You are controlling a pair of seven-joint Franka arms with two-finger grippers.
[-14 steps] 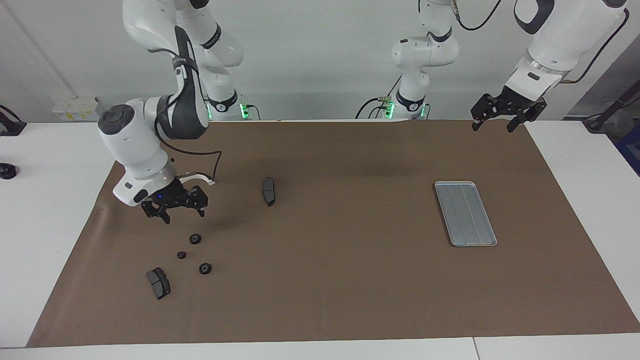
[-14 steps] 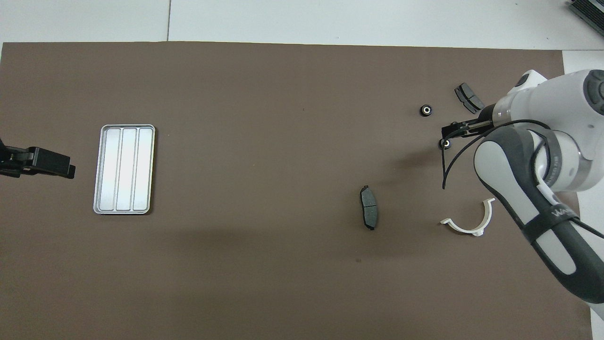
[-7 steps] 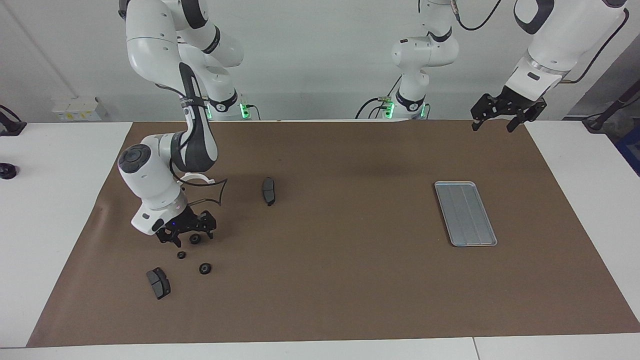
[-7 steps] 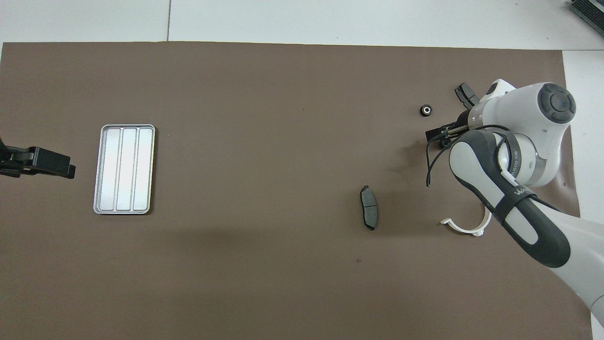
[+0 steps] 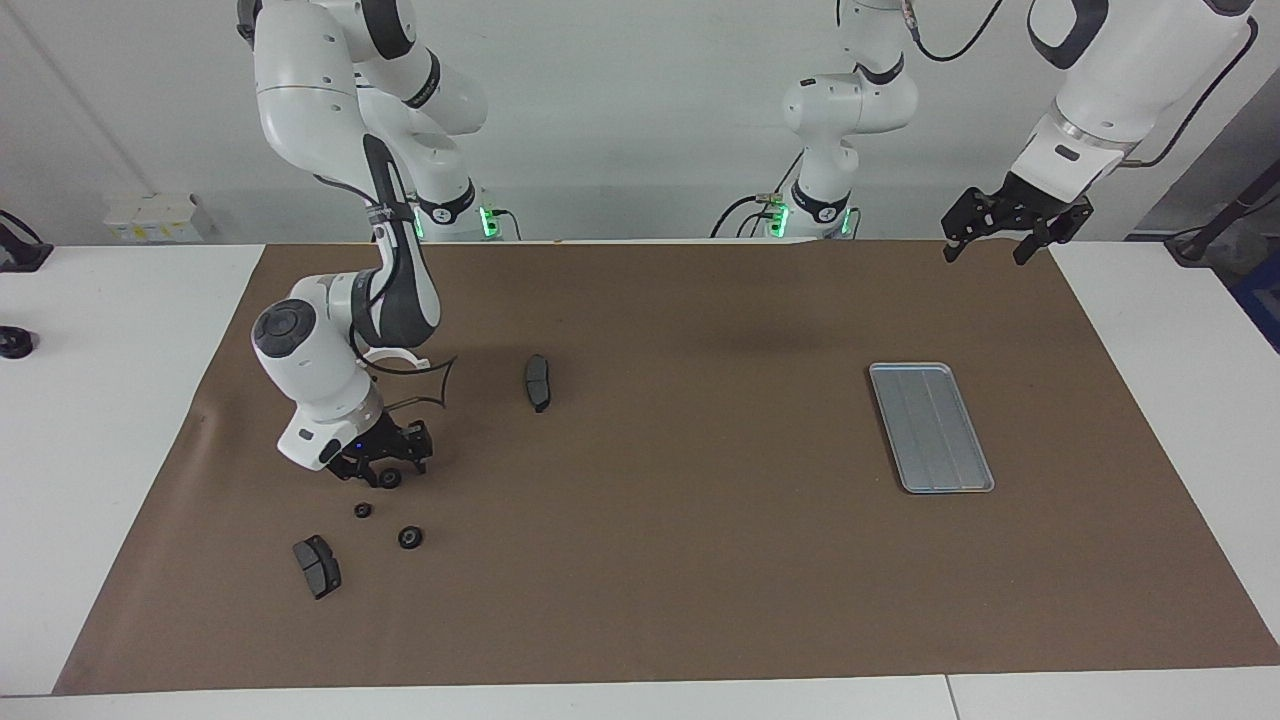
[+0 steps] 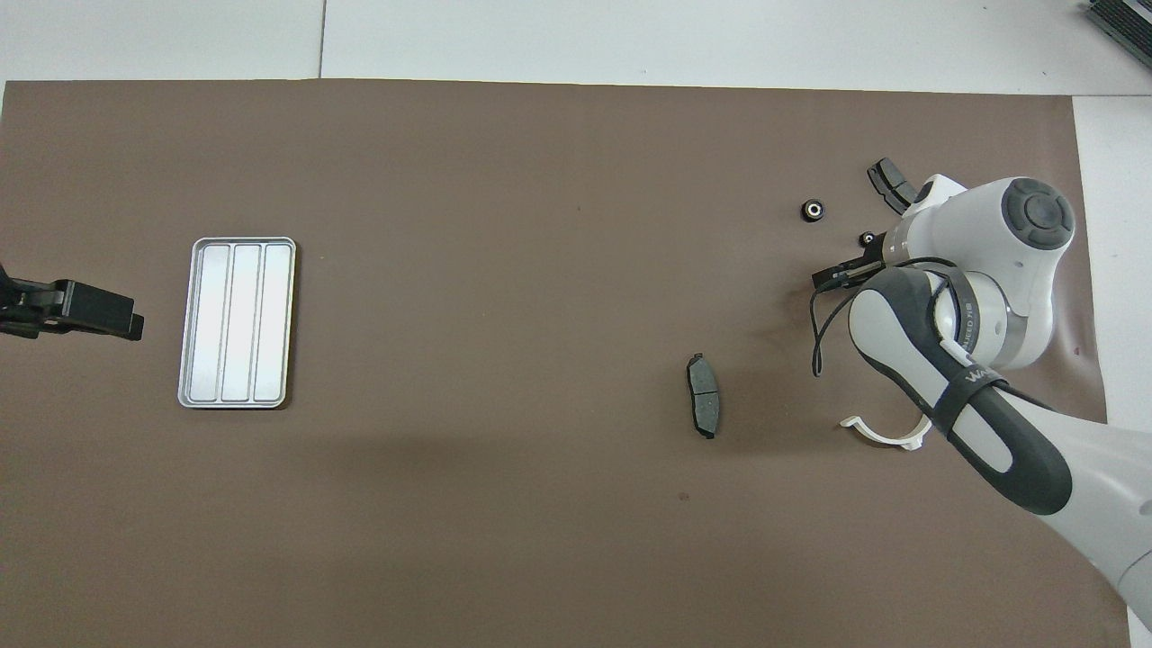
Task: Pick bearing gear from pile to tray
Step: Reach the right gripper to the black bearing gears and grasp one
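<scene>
At the right arm's end of the brown mat (image 5: 640, 560), the right gripper (image 5: 385, 472) is down at mat level over the gear (image 5: 390, 479) of the pile that lies nearest the robots. Its fingers straddle this gear, but they have not clamped it yet. Two more gears (image 5: 363, 510) (image 5: 410, 537) and a brake pad (image 5: 317, 566) lie farther from the robots than this gear. A second brake pad (image 5: 538, 382) and the white half-ring bracket (image 6: 891, 430) lie nearer.

Procedure for this step, as a judgement:
1. Close squarely across the gear's rim; a small round part can squirt out of an off-centre pinch.
2. Lift straight up, clear of the other gears.
3. Carry toward the tray (image 5: 930, 427), well apart at the left arm's end and holding no parts.

The left gripper (image 5: 1005, 243) waits with fingers spread, above the mat's end by the tray.
</scene>
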